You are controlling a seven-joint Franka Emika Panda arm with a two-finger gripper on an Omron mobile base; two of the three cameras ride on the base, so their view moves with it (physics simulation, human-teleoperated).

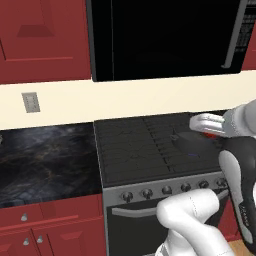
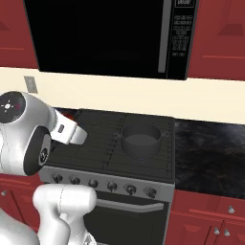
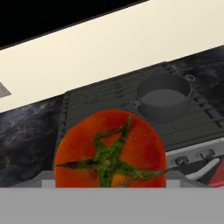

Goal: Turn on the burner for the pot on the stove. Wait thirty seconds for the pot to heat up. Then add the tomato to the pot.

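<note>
A large red tomato (image 3: 110,151) with a green star-shaped stem fills the lower middle of the hand view, and my gripper (image 3: 109,177) is shut on it. Beyond it, a grey pot (image 3: 164,98) stands empty on the black stove (image 3: 105,98). In the right base view the pot (image 2: 140,139) sits on the right-hand burner, with my gripper (image 2: 82,136) held above the left part of the stove (image 2: 95,143), left of the pot and apart from it. In the left base view a red sliver of the tomato (image 1: 212,134) shows under the white hand.
A row of round dark knobs (image 2: 103,184) runs along the grey stove front, above the oven door handle (image 2: 129,206). A black microwave (image 2: 100,36) hangs over the stove. Dark stone counters (image 1: 47,160) (image 2: 210,158) lie on both sides, over red cabinets.
</note>
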